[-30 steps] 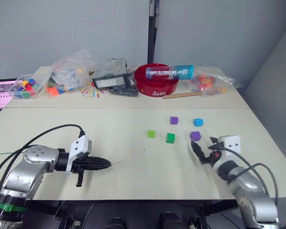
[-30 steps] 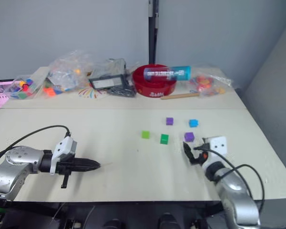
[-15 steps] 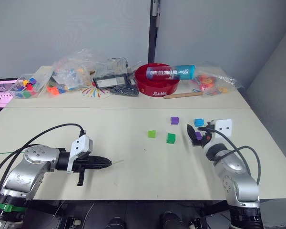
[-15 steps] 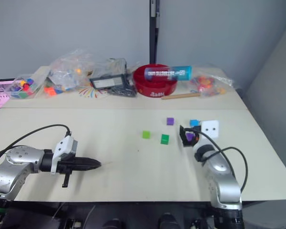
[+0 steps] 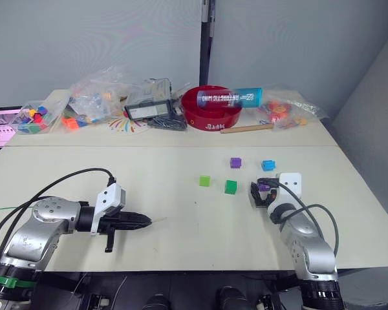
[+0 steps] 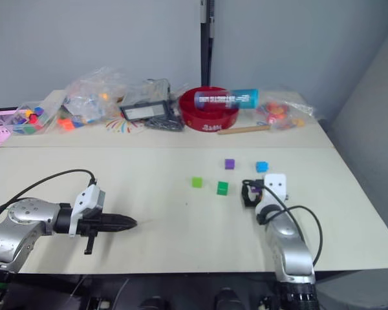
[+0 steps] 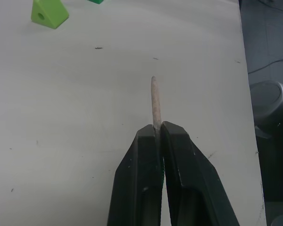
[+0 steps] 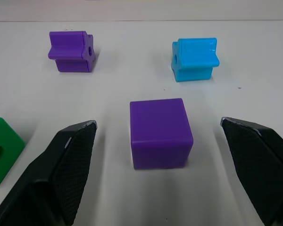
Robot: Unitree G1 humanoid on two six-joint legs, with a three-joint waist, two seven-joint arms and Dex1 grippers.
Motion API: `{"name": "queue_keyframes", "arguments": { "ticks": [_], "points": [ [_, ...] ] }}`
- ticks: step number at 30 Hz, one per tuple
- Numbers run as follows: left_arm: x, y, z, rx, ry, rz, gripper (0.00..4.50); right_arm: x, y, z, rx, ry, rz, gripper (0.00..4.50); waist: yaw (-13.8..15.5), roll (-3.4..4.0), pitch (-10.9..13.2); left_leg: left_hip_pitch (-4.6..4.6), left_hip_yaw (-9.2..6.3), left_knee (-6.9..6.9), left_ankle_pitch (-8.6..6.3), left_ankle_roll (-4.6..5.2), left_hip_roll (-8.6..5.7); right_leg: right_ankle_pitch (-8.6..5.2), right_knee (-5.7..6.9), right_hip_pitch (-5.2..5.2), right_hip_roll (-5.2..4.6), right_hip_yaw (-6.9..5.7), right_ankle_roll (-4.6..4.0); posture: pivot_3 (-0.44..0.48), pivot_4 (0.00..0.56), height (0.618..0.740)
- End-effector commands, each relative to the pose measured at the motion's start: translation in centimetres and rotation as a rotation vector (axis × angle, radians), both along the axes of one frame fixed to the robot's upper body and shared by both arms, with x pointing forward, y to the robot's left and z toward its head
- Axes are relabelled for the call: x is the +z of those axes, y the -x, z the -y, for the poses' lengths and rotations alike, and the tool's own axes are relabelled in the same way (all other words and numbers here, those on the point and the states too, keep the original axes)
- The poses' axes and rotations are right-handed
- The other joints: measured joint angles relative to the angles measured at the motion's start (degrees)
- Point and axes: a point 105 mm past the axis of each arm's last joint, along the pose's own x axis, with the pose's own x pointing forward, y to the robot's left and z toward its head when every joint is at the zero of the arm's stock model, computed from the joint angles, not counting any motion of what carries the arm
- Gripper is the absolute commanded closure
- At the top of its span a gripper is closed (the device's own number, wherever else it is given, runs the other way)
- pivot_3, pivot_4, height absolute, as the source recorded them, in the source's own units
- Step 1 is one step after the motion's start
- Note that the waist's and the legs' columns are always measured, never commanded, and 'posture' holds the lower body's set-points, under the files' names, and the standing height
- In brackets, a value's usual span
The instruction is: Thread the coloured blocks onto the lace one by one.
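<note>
**A:** Where's the lace?

**B:** Its pale stiff tip (image 7: pixel 154 101) pokes straight out of the left gripper (image 5: pixel 144 221), low and left of centre in the head view. The two black fingers are clenched tight on it, smooth plastic wedges pressed flat together. The green string itself shows at the far left of the head view, by the left arm.

**A:** And the blocks?

**B:** All right of centre on the matte cream table (image 5: pixel 168 194). A plain purple cube (image 8: pixel 160 133), glossy with softly rounded edges, sits in the middle of the right wrist view, between the spread fingers of the right gripper (image 5: pixel 261 194). Those fingers are wide apart, textured black pads either side, not touching it.

**A:** The rest?

**B:** Beyond it, a notched purple block (image 8: pixel 71 51) with a hole in its side at upper left, and a sky-blue block (image 8: pixel 195 59) of the same notched shape at upper right. A darker green block (image 5: pixel 231 186) lies just beside the gripper, a light green one (image 5: pixel 205 181) further left.

**A:** Background?

**B:** A red bowl (image 5: pixel 211 107) with a blue tube (image 5: pixel 230 97) lying across it, top centre, and crinkly clear bags (image 5: pixel 97 97) of toys at upper left.
</note>
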Motion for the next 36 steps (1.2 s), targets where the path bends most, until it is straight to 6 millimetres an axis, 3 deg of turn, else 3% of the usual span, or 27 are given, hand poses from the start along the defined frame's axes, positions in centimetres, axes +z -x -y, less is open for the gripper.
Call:
{"name": "queue_keyframes", "arguments": {
  "ticks": [1, 5, 11, 12, 16, 20, 24, 27, 36],
  "points": [
    [1.2, 0.0, -0.2, -0.002, -0.016, 0.058, 4.47, 0.9, -0.5, -0.2, -0.009, -0.006, 0.05, 0.0, 0.0, 0.0, 0.0, 0.01, 0.0, 0.0, 0.0, 0.0, 0.01, 0.0, 0.01, 0.0, 0.01, 0.0, 0.0, 0.0, 0.15, 0.731],
    [1.2, 0.0, -0.3, 0.002, -0.018, 0.061, 4.5, 1.1, -0.6, -0.3, -0.013, -0.017, 0.066, 1.12, 0.0, 0.0, 0.0, -0.01, 0.0, 0.0, 0.0, 0.0, 0.0, 0.0, 0.01, 0.0, -0.01, 0.0, 0.0, 0.0, 0.15, 0.731],
    [1.2, 0.1, -0.3, 0.006, -0.019, 0.059, 4.5, 1.4, -0.7, -0.1, -0.02, -0.008, 0.085, 3.2, 0.0, 0.0, 0.0, 0.0, 0.0, -0.01, 0.0, 0.0, 0.0, 0.0, 0.01, 0.0, 0.0, 0.0, 0.0, 0.0, 0.15, 0.731],
    [1.1, 0.1, -0.3, 0.006, -0.019, 0.058, 4.5, 1.5, -0.7, -0.1, -0.019, -0.008, 0.087, 3.34, 0.0, 0.0, 0.0, 0.0, 0.0, -0.01, 0.0, 0.0, 0.01, 0.0, 0.01, 0.0, 0.0, 0.0, 0.0, 0.0, 0.15, 0.731],
    [1.1, 0.1, -0.3, 0.005, -0.018, 0.056, 4.5, 1.8, -0.1, -0.2, -0.009, -0.011, 0.104, 3.34, 0.0, 0.01, 0.0, 0.0, 0.0, -0.01, 0.0, 0.0, 0.01, 0.0, 0.01, 0.0, 0.0, 0.0, 0.0, 0.0, 0.15, 0.731],
    [1.1, -0.1, -0.2, 0.002, -0.016, 0.056, 4.5, 2.8, 1.7, -1.4, 0.05, -0.03, 0.137, 3.34, 0.1, 0.01, 0.0, -0.01, -0.02, -0.03, 0.0, 0.01, 0.0, 0.0, 0.01, -0.01, -0.01, -0.01, 0.0, 0.0, 0.15, 0.731],
    [1.0, -0.4, 0.1, -0.007, -0.009, 0.053, 4.5, 4.2, 6.9, -5.6, 0.243, -0.047, 0.147, 3.34, 0.3, 0.02, 0.0, -0.07, -0.07, -0.04, -0.01, 0.01, -0.01, -0.01, 0.0, -0.04, -0.01, -0.03, 0.01, 0.0, 0.15, 0.731],
    [0.9, -0.5, 0.4, -0.028, -0.005, 0.049, 4.5, 3.0, 11.0, -9.1, 0.379, -0.079, 0.046, 3.34, 0.1, 0.01, 0.0, -0.06, -0.05, -0.03, -0.01, 0.02, 0.01, -0.02, -0.01, -0.03, 0.0, -0.02, 0.0, 0.0, 0.15, 0.731],
    [0.9, -0.3, 0.4, -0.055, -0.015, 0.039, 4.5, -0.4, 10.0, -9.8, 0.395, -0.042, -0.066, 3.34, 0.1, -0.09, 0.0, 0.03, -0.02, 0.01, 0.0, -0.01, 0.13, -0.18, -0.03, 0.03, 0.15, 0.0, 0.15, 0.0, 0.15, 0.731]
  ]
}}
